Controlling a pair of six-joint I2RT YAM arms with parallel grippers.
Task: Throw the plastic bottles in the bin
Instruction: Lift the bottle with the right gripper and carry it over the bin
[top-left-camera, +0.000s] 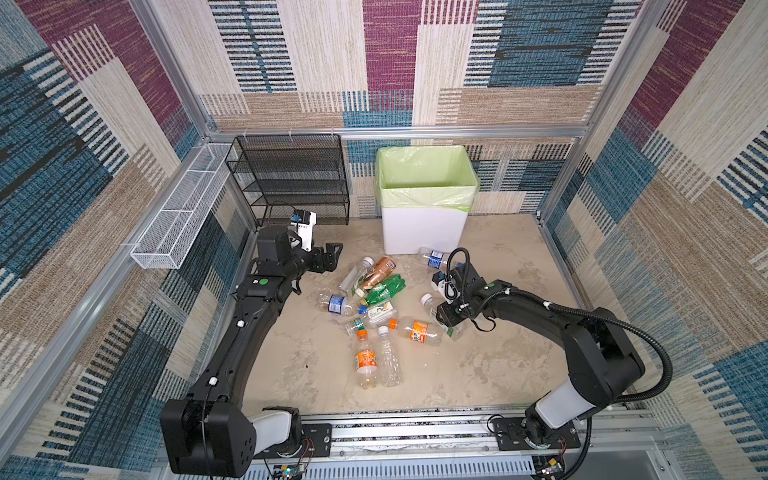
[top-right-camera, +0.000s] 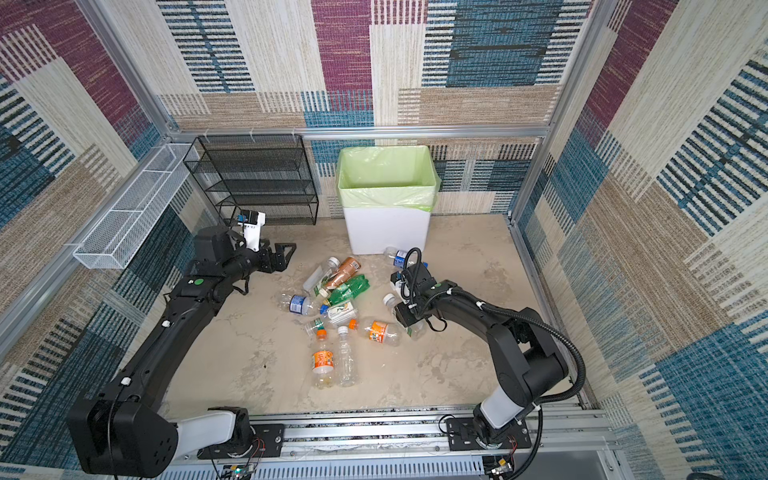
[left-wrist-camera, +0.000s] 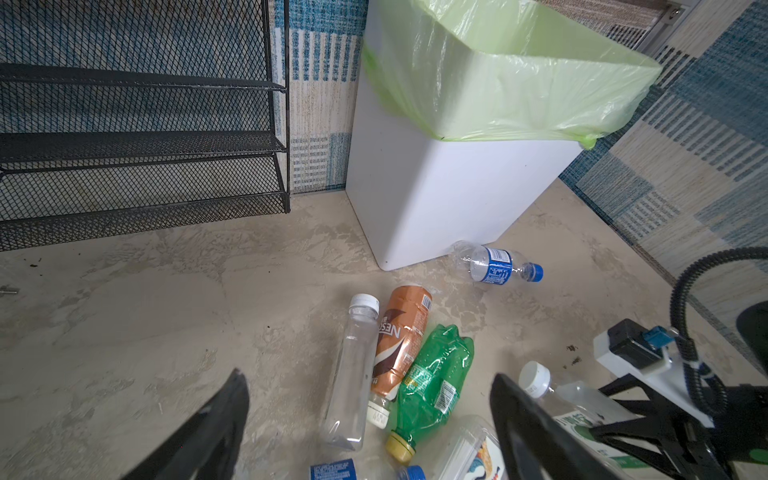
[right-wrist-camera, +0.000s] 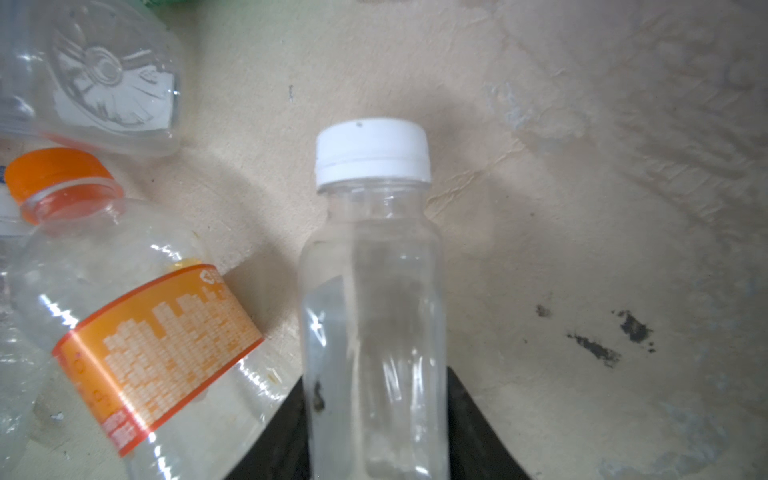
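While right claw (right-wrist-camera: 376, 419) pinches white-capped bottle (right-wrist-camera: 374, 291) | I'd lift straight, clear of orange-label bottle (right-wrist-camera: 158, 332) | release over bin (top-left-camera: 424, 195), tabletop (top-left-camera: 498, 374) far edge | left claw (left-wrist-camera: 370, 382) wide

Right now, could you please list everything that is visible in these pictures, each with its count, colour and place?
plastic bottles: about eleven in all, mostly clear, some with orange or blue labels; loose heap on the floor in front of the bin
green bottle: one, green; in the heap
brown bottle: one, brown; in the heap, beside the green one
white-capped bottle: one, clear; in the right gripper
bin: one, white, pale green bag; by the back wall
shelf rack: one, black mesh; left of the bin
wire basket: one, white; on the left wall
left gripper: one, black, open, holding nothing; between rack and heap
right gripper: one, black, shut on the white-capped bottle; right edge of the heap
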